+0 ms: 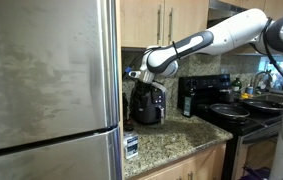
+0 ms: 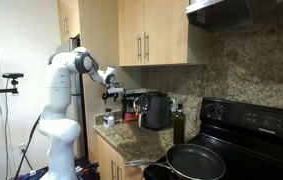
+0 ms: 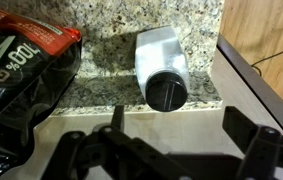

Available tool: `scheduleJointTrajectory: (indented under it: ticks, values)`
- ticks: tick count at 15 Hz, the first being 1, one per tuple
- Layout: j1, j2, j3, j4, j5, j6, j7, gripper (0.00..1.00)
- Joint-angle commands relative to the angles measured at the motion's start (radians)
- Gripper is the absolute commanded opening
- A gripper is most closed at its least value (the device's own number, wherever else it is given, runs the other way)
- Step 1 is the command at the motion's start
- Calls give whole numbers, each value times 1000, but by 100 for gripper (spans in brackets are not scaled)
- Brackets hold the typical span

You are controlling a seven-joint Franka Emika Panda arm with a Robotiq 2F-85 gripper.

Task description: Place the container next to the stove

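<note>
A white container with a black lid (image 3: 159,68) stands upright on the granite counter (image 3: 101,60), close to the counter's front edge. My gripper (image 3: 181,140) is open and empty, hovering above and just in front of the container. In both exterior views the gripper (image 1: 137,75) (image 2: 111,92) hangs above the counter end, beside the black air fryer (image 1: 148,103). A small white item at the counter edge (image 1: 131,146) looks like the container. The stove (image 1: 243,125) (image 2: 261,122) stands at the far end of the counter with dark pans (image 2: 195,160) on it.
A red and black bag (image 3: 21,70) lies on the counter just beside the container. A steel refrigerator (image 1: 46,90) borders the counter end. A dark bottle (image 1: 186,100) (image 2: 179,124) stands between the air fryer and the stove. Wood cabinets (image 2: 146,35) hang overhead.
</note>
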Motion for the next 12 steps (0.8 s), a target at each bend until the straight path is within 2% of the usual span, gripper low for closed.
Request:
scheduleJointTrajectory:
  ticks: [1,3,5,8,10,12]
  values:
    - [-9,122,29,35,17,53,22,100]
    - [-11,176,42,41,26,100,36,100]
    - [-25,200,68,28,58,206,15,100]
    - [-43,228,100,27,70,280,12,100]
    - [-50,235,108,24,59,289,29,100]
    - [-48,223,102,19,37,243,78,100]
